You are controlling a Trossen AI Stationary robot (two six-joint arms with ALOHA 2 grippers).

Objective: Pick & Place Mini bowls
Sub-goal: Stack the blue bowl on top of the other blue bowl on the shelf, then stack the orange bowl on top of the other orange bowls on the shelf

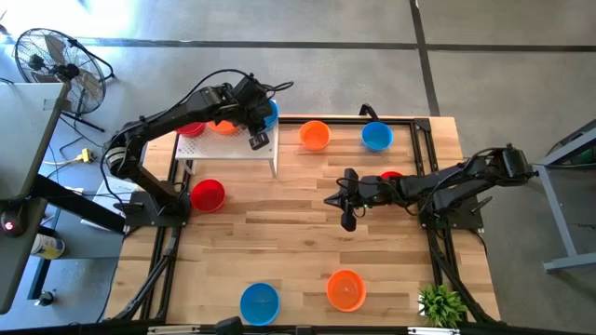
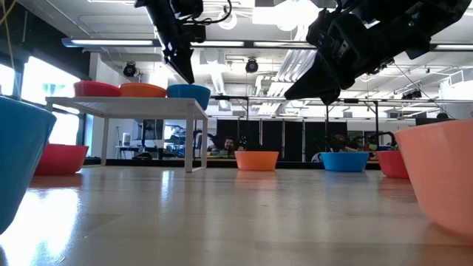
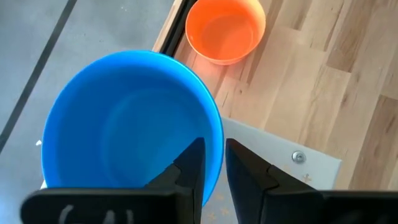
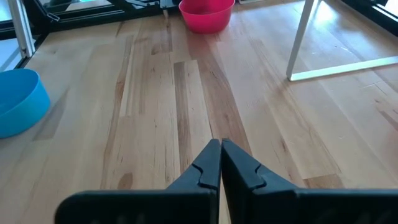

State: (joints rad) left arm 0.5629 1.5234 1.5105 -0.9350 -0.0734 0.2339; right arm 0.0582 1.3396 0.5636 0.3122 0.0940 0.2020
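Clearly we are at the start of a grasp: our left end effector (image 3: 213, 167) sits over the small white stand (image 1: 226, 149) at the far left of the bench (image 1: 298, 242), its 2 fingers (image 3: 189, 168) straddling the rim of a blue bowl (image 3: 130, 124). The fingers show a gap around the rim, so we judge them to be about to clamp rather than parting, though we cannot tell for sure whether the wall is pinched or free. The bowl rests on the stand top beside an orange bowl (image 2: 143, 90) and a red bowl (image 2: 97, 89).

Our right end effector (image 4: 219, 163) is closed on nothing, hanging above bare wood near the middle of the bench, probably waiting.

On the bench top we see an orange bowl and a blue one along the far edge, a red one by the right arm, a red one beside the stand, and a blue and orange pair at the near edge.
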